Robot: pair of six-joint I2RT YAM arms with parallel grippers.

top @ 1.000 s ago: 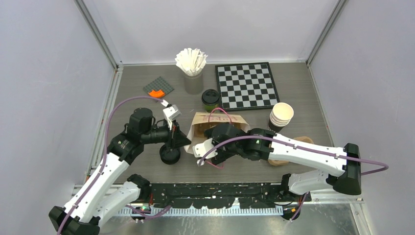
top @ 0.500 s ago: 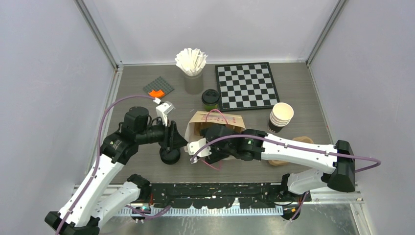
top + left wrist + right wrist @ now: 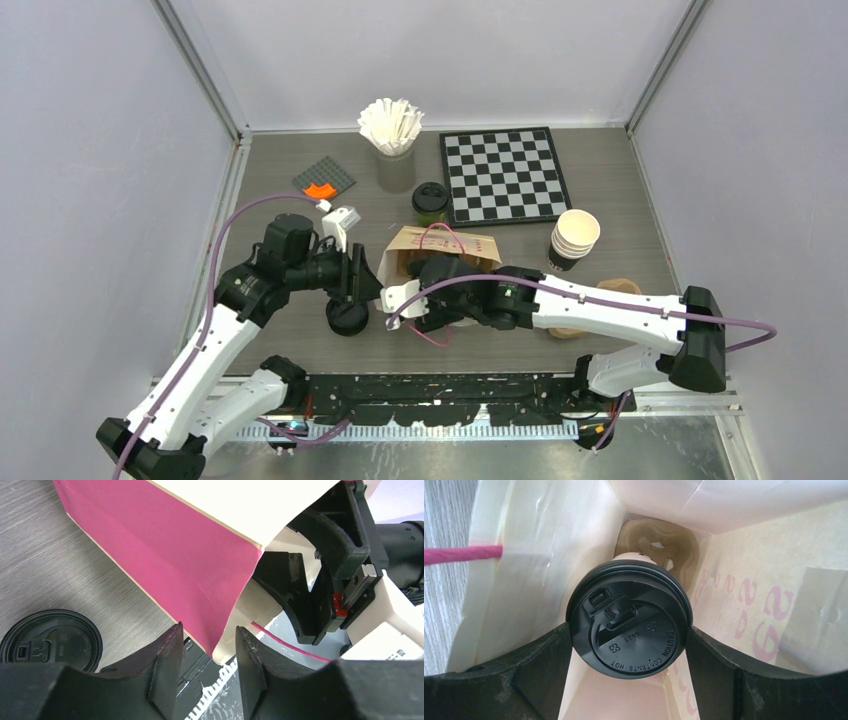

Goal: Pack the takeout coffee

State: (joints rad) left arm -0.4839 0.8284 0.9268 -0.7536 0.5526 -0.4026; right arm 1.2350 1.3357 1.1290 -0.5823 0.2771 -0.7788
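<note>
The coffee (image 3: 629, 620) shows you a black plastic lid, smooth with a soft sheen and raised moulded lettering. Around it the bag (image 3: 539, 535) is cream paper inside, slightly glossy where it creases. In your left wrist view its outer side is magenta, matt and smooth. Its handle (image 3: 459, 554) is pink twisted paper cord. Deep in the bag, the carrier (image 3: 659, 535) is brown pulp, rough and fibrous. Your right fingers (image 3: 539, 675) are matt black plastic with a grainy face. Your left fingers (image 3: 165, 670) look the same, with fine ridged lines. The table (image 3: 40, 555) is grey wood-grain, matt. The other lid (image 3: 50, 640) is black plastic with a dull sheen.
</note>
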